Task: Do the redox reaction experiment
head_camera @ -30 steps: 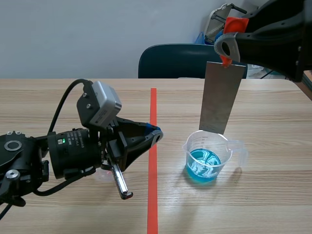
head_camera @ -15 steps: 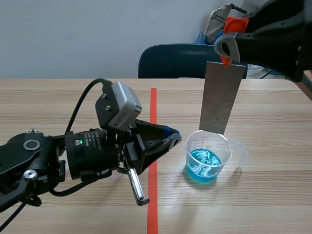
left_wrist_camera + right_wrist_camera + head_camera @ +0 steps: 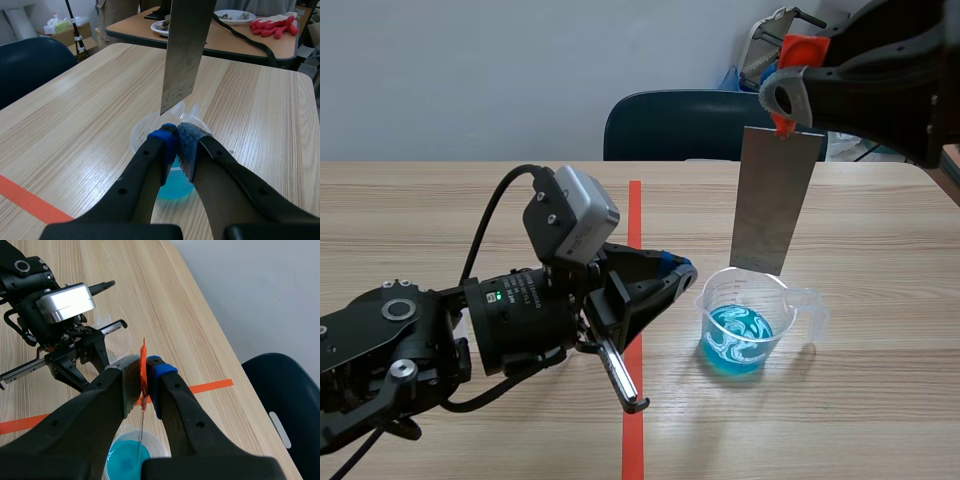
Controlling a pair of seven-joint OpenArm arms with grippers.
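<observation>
There, blue liquid (image 3: 737, 340) in clear beaker (image 3: 790, 316) under metal sheet (image 3: 775, 200).

We find the clear plastic beaker of blue liquid (image 3: 745, 325) open at the top, the flat grey metal sheet (image 3: 775, 200) hanging over its mouth. The left gripper (image 3: 682, 268), fingers together, stands just beside its left rim. Bare wooden table (image 3: 890, 260) lies open on its right and far sides.
</observation>
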